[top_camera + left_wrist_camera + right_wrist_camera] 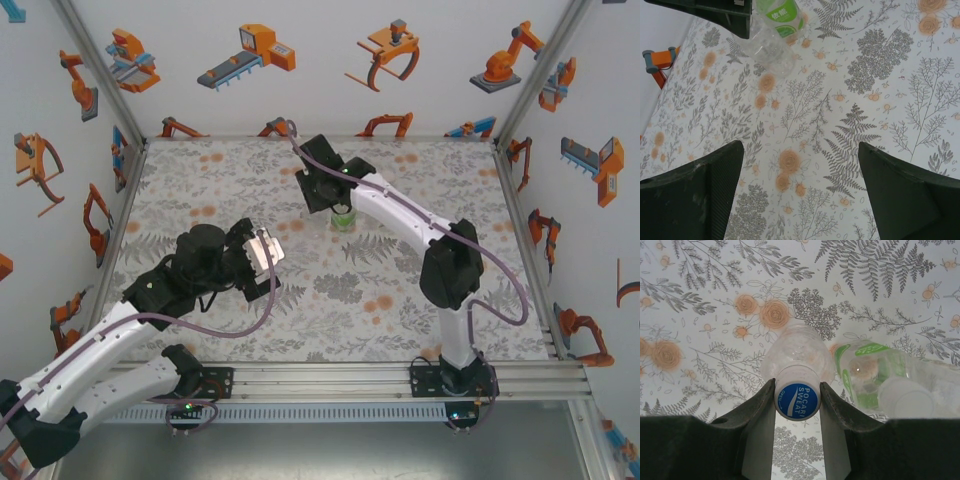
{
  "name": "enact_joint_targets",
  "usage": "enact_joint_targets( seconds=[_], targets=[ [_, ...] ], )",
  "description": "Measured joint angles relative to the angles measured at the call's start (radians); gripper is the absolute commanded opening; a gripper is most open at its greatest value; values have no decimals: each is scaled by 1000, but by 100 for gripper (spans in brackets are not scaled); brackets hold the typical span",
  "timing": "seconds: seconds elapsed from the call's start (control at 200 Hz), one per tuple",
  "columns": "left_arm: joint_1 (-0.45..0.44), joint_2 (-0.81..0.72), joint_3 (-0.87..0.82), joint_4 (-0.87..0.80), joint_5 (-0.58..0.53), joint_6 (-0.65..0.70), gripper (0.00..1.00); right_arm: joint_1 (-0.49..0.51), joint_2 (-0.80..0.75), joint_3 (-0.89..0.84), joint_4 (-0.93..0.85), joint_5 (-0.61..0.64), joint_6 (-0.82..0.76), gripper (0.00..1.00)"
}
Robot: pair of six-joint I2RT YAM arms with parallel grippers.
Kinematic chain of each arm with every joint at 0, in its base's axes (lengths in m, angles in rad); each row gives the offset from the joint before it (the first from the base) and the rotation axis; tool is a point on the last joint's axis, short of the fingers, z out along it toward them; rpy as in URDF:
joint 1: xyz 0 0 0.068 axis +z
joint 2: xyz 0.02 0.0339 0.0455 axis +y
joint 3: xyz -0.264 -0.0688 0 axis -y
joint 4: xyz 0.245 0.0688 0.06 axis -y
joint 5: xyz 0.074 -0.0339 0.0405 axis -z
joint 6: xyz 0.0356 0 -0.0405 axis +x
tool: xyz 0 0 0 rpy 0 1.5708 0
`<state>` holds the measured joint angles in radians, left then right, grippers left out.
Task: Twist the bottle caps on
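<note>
My right gripper [797,385] is shut on the blue bottle cap [797,401], one finger on each side of it. The cap sits on the neck of a colourless bottle [797,357] standing upright on the table. A bottle with a green label [867,372] stands close on its right, with a pale round top [905,400]. From above, the right gripper [325,195] hangs over these bottles at the table's middle back, and the green-labelled bottle [342,217] peeks out below it. My left gripper [265,250] is open and holds nothing. It hovers over bare cloth [800,170], well short of the green-labelled bottle [775,30].
A floral cloth [400,300] covers the table. Metal frame posts and printed walls [330,60] close in the back and both sides. The right arm's dark body [715,15] reaches into the upper left of the left wrist view.
</note>
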<state>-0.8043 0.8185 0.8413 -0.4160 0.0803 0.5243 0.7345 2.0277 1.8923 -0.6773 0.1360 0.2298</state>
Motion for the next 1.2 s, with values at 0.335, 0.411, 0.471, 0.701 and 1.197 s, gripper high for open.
enact_joint_targets(
  seconds=[0.335,0.411,0.471,0.701,1.197],
  targets=[
    [0,3,0,0,10,0,89,-2,20,14,-4,-9,0,38],
    [0,3,0,0,10,0,89,-2,20,24,-16,-11,-1,43],
    [0,3,0,0,10,0,89,-2,20,37,-29,-11,-1,45],
    [0,3,0,0,13,0,89,-2,18,107,-53,-14,-4,49],
    [0,14,0,6,-85,-48,97,-12,-323,-124,-93,122,-45,79]
  ],
)
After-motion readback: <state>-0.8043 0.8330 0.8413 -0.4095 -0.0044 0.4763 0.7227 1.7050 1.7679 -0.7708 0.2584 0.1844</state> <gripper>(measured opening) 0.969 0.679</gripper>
